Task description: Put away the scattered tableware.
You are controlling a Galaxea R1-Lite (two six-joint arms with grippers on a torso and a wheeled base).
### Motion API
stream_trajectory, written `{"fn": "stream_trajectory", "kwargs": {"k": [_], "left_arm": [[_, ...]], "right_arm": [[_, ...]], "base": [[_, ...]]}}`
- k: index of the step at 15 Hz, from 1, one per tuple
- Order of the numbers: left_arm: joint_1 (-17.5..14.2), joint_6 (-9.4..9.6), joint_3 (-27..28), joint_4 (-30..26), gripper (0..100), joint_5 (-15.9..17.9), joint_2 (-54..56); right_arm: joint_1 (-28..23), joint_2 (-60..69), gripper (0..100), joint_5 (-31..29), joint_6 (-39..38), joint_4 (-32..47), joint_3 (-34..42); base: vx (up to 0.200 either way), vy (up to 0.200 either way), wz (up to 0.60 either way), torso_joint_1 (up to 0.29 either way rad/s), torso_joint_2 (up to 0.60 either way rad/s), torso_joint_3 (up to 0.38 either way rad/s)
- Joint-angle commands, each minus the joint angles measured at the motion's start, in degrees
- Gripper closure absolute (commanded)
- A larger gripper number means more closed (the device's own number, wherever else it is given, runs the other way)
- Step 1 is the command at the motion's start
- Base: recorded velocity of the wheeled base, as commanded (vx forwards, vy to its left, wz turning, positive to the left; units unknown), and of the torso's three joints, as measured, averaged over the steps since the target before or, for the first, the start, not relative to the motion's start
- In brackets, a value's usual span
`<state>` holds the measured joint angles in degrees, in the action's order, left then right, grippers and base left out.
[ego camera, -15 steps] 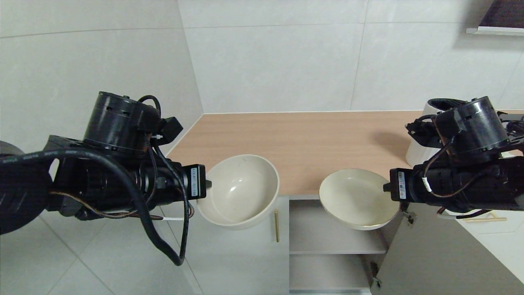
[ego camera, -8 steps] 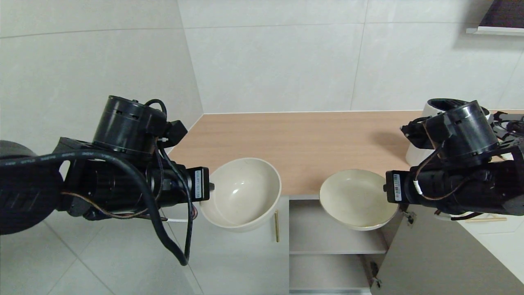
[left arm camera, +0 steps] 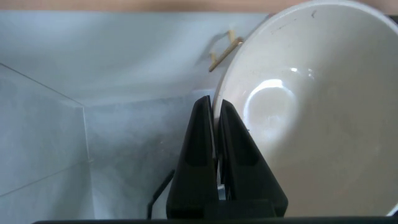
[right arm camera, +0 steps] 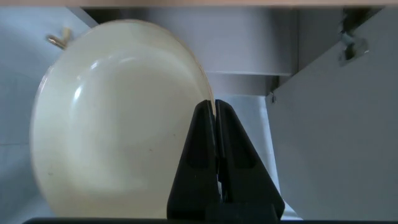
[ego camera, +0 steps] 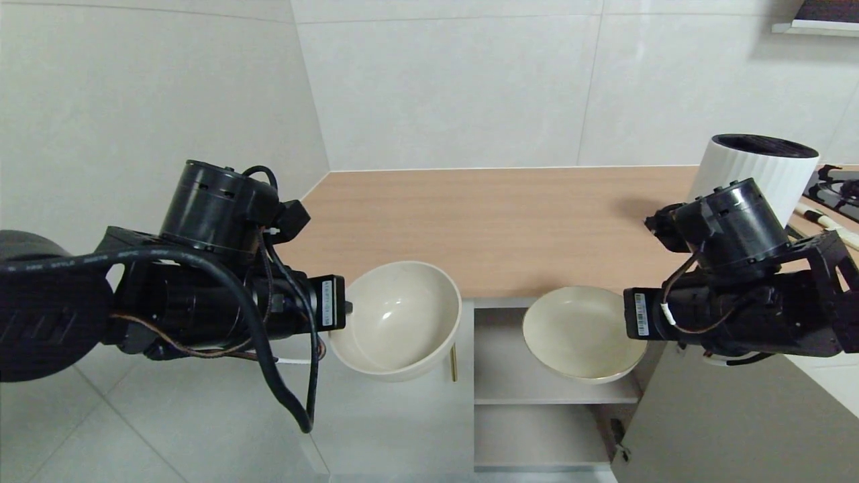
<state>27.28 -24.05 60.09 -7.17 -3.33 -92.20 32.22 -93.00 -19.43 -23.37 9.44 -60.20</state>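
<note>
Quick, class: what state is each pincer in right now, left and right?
The left pincer is shut on the rim of the bowl.
The right pincer is shut on the rim of the plate.

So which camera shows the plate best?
Head view: nearly the whole plate shows, pinched at its rim. The right wrist view has it close, partly behind the right gripper; the left wrist view has the bowl.

Print too small to read; white barcode sticker (ego camera: 327,303) on black left wrist housing (ego camera: 282,310), centre left; matching white sticker (ego camera: 638,314) on black right wrist housing (ego camera: 701,315), centre right.
</note>
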Motion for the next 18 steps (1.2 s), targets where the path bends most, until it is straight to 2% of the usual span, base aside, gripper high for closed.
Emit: {"fn": "stream_trajectory", "kwargs": {"k": [1, 11, 18], "left_arm": [[0.0, -0.03, 0.0, 0.0, 100, 0.0, 0.0], [0.0, -0.03, 0.0, 0.0, 100, 0.0, -0.1], [0.1, -0.03, 0.0, 0.0, 100, 0.0, -0.1]], "right_arm": [[0.0, -0.8, 100, 0.0, 0.0, 0.1, 0.0], [0.8, -3.9, 100, 0.0, 0.0, 0.1, 0.7], [1.2, -4.6, 100, 0.0, 0.0, -0.8, 1.1]], "base": [[0.0, 0.0, 0.0, -0.183, 0.51, 0.32], [0.0, 0.0, 0.0, -0.144, 0.48, 0.322], [0.0, 0.0, 0.0, -0.056, 0.4, 0.336]]}}
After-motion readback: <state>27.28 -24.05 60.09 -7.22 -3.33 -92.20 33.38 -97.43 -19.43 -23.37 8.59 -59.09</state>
